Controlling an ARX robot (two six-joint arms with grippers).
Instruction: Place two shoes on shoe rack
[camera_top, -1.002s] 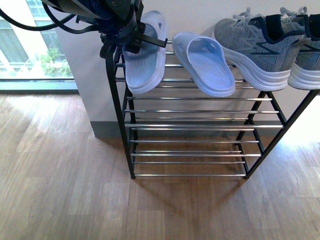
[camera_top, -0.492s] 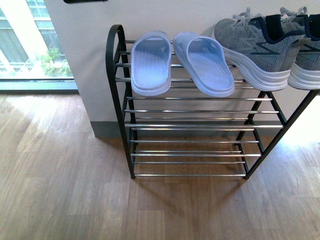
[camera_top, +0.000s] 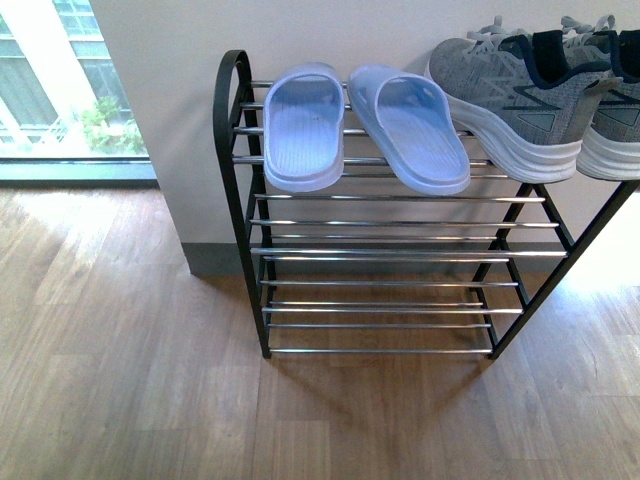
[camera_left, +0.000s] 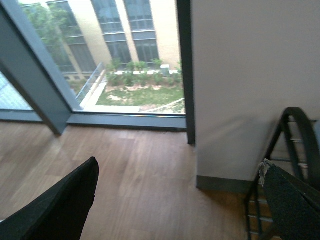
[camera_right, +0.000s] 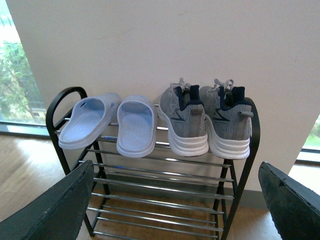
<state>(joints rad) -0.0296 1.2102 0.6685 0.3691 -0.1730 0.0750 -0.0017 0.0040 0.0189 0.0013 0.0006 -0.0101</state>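
Two light-blue slides, left (camera_top: 302, 125) and right (camera_top: 412, 125), lie flat side by side on the top tier of the black shoe rack (camera_top: 400, 252). Beside them on the same tier stand two grey sneakers, one (camera_top: 510, 95) fully in view and the other (camera_top: 612, 125) cut by the frame edge. The right wrist view shows the rack (camera_right: 161, 188) with the slides (camera_right: 87, 122) and sneakers (camera_right: 182, 122) ahead of my open, empty right gripper (camera_right: 175, 205). My left gripper (camera_left: 177, 210) is open and empty over the floor, with the rack's arched end (camera_left: 296, 110) to one side. Neither arm shows in the front view.
The rack stands against a white wall (camera_top: 180, 100) on a wooden floor (camera_top: 120, 350). Its three lower tiers hold nothing. A floor-length window (camera_top: 50, 90) is on the left, with its dark frame (camera_left: 183, 65) near the wall corner.
Two seconds ago my left arm was at the left slide, which hung tilted on the rack. The arm has left the front view and the slide lies flat.
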